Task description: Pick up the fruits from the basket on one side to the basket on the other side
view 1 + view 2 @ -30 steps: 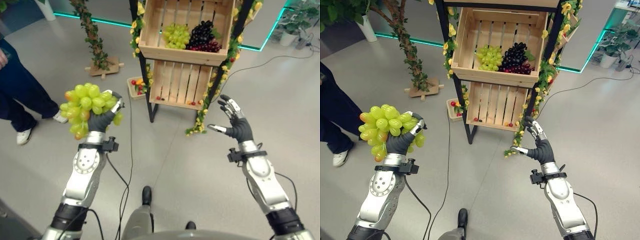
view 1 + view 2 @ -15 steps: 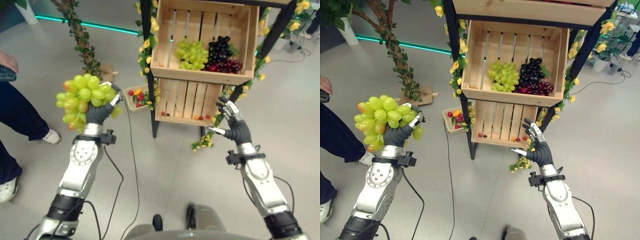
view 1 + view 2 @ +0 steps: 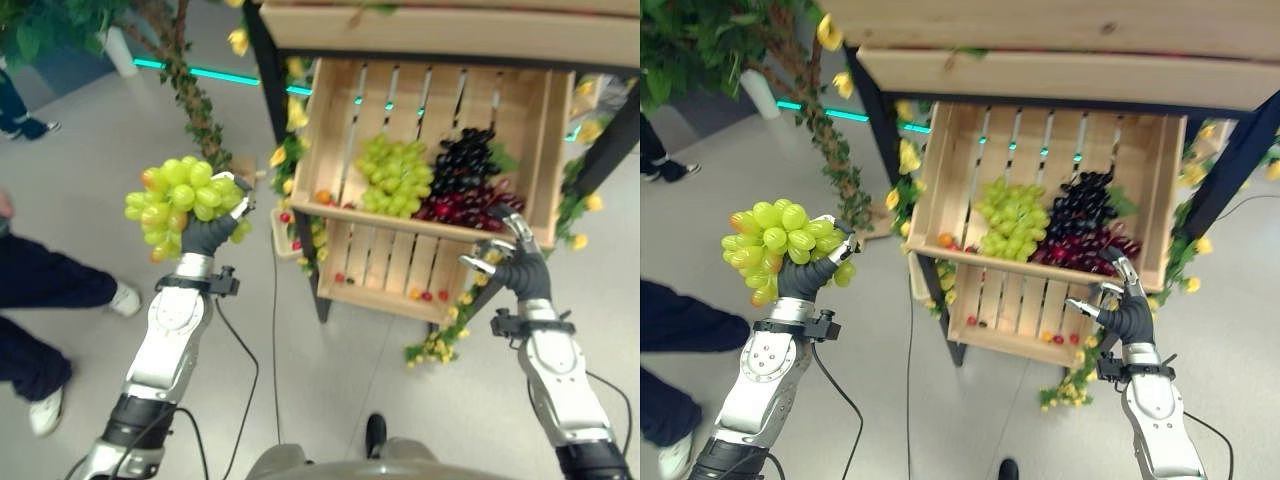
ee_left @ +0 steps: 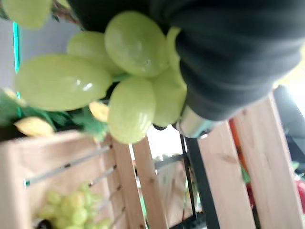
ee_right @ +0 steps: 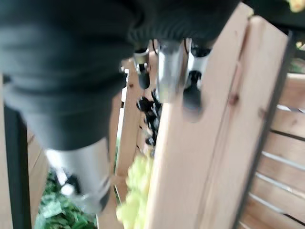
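Grapes, green bunch (image 3: 180, 205): held aloft in my left hand (image 3: 208, 236), fingers curled round it, well left of wooden crate (image 3: 430, 225). Judged light, lumpy, shiny-slick; grip core, not single berries. Right hand (image 3: 520, 272): fingers spread, empty, near crate's front edge.

a person's dark trouser legs (image 3: 45, 290) and white shoe (image 3: 46, 411) show at the left on the grey floor (image 3: 330, 400). a leafy vine trunk (image 3: 830, 160) rises beside the black stand frame (image 3: 878, 115), which carries yellow flowers (image 3: 908, 158).
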